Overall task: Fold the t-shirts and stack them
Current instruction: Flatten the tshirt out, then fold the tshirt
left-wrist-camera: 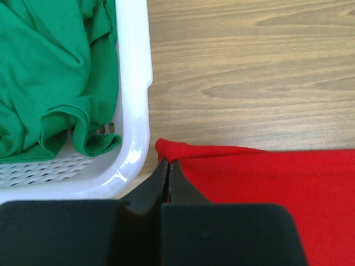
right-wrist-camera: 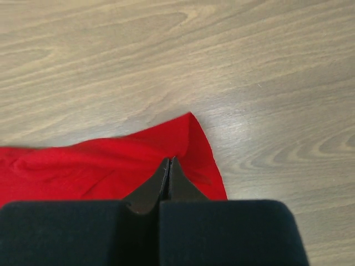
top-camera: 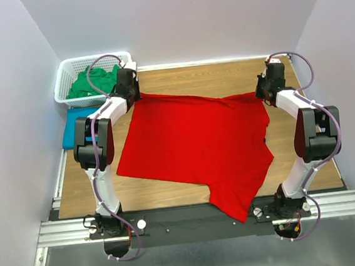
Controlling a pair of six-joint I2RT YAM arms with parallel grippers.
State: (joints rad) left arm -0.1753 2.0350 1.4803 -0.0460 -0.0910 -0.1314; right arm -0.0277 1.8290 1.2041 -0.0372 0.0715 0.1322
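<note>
The red t-shirt point(top-camera: 191, 144) lies spread flat on the wooden bench point(top-camera: 210, 76) between my 2 arms. Its nearest corner hangs over the bench's near edge. At the red t-shirt's far left corner, my left fingers point(left-wrist-camera: 160, 183) are pressed together with no gap, and the folded edge of the cloth runs right up to their tips. At its far right corner, my right fingers point(right-wrist-camera: 158, 183) are closed the same way, and creases in the red cloth run in to their tips. Left of the red t-shirt, off its far left side, the teal t-shirt point(top-camera: 76, 124) lies flat. Beyond that, just beside the red t-shirt's far left corner, stands the white basket point(left-wrist-camera: 133, 83), with the green t-shirt point(left-wrist-camera: 50, 72) crumpled inside it.
</note>
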